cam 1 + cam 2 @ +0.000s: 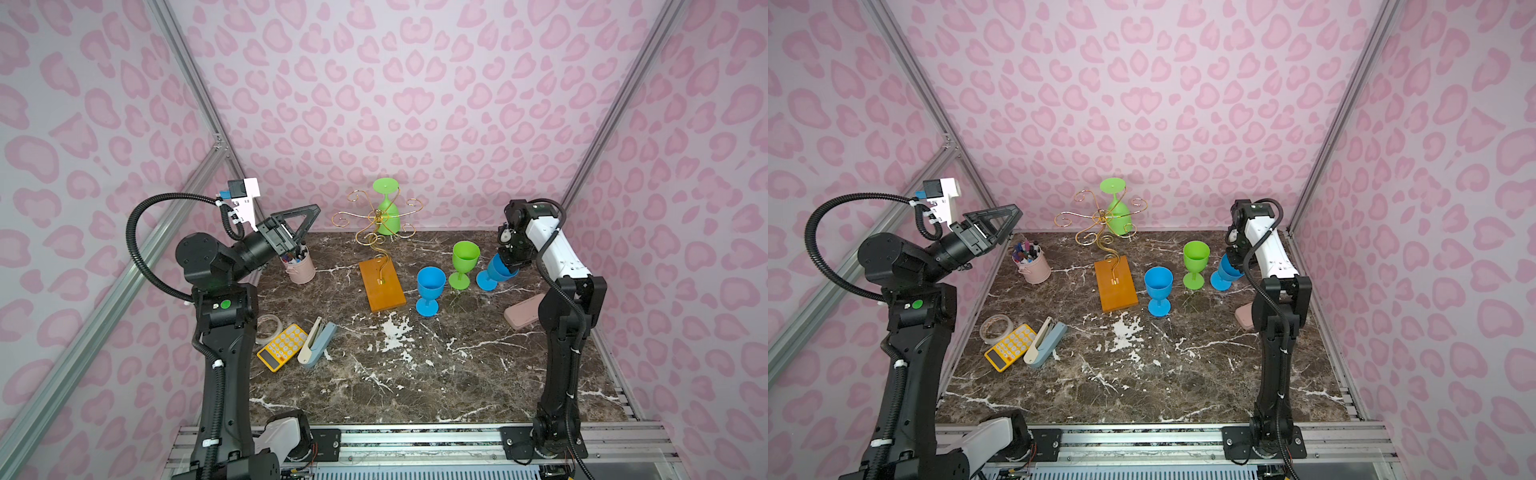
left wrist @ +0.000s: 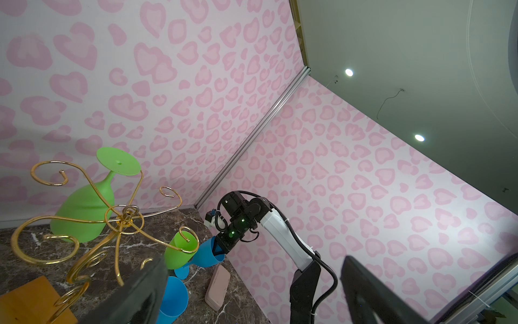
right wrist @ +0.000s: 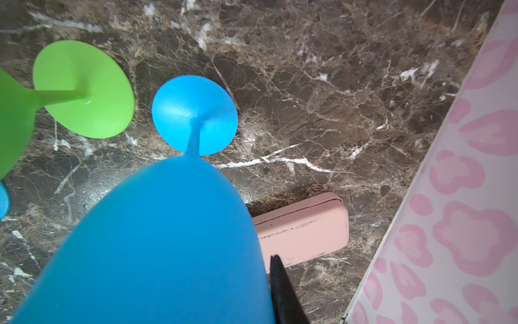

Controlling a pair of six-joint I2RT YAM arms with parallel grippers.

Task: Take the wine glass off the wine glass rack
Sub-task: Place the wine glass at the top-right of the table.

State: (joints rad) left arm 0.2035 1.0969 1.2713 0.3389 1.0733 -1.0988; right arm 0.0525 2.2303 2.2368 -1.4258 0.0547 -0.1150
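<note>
One wine glass hangs on the wine glass rack, pen pot to its left.

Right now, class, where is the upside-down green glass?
In both top views the green glass hangs inverted on the wine glass rack, far side, near the back wall.

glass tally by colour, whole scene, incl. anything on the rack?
Green wine glasses: 2, one hanging upside down on the wine glass rack, one upright
Blue wine glasses: 2, one upright, one tilted
Total: 4
</note>
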